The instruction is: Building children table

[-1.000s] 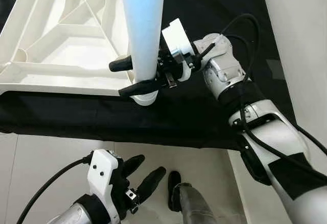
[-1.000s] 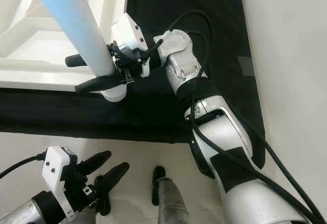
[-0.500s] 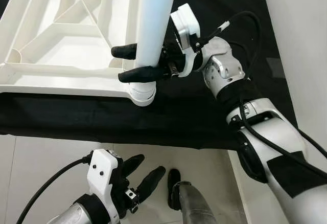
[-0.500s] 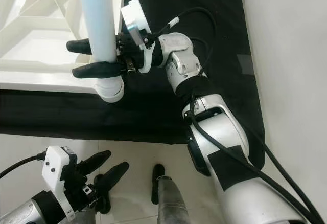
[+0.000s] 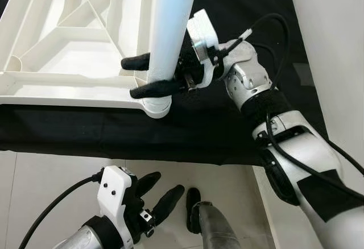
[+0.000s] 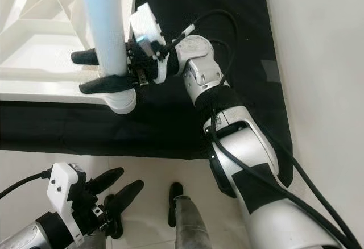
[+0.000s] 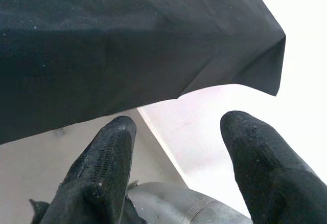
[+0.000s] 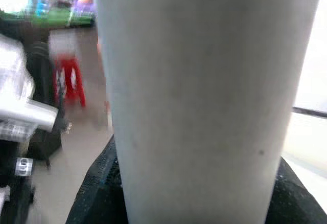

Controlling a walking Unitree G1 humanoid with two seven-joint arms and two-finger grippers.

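Table leg: a pale blue-white round plastic table leg (image 5: 169,27) stands nearly upright at the near right corner of the tabletop, its foot end seated in the corner socket and its upper part running out of the top of the head views.
Corner socket: a white round plastic socket (image 5: 155,106) at the tabletop's near right corner, projecting slightly over the black cloth; the leg's lower end is in it.
Tabletop: a white moulded plastic tabletop (image 5: 68,44) lies underside up, its diagonal stiffening ribs showing, on the far left part of the cloth.
Right gripper: the right gripper (image 5: 143,75) reaches in from the right and is clamped on the leg just above the socket, one black finger on the far side and one on the near side; in the right wrist view the leg (image 8: 204,96) stands close between the black fingers (image 8: 99,193).
Left gripper: the left gripper (image 5: 158,194) hangs low at the near left over the floor, well apart from the table, its two fingers spread and holding nothing.
Cloth: a black fabric sheet (image 5: 227,124) lies under the tabletop.
Floor: pale glossy floor tiles (image 5: 51,175) lie nearer than the cloth's near edge.
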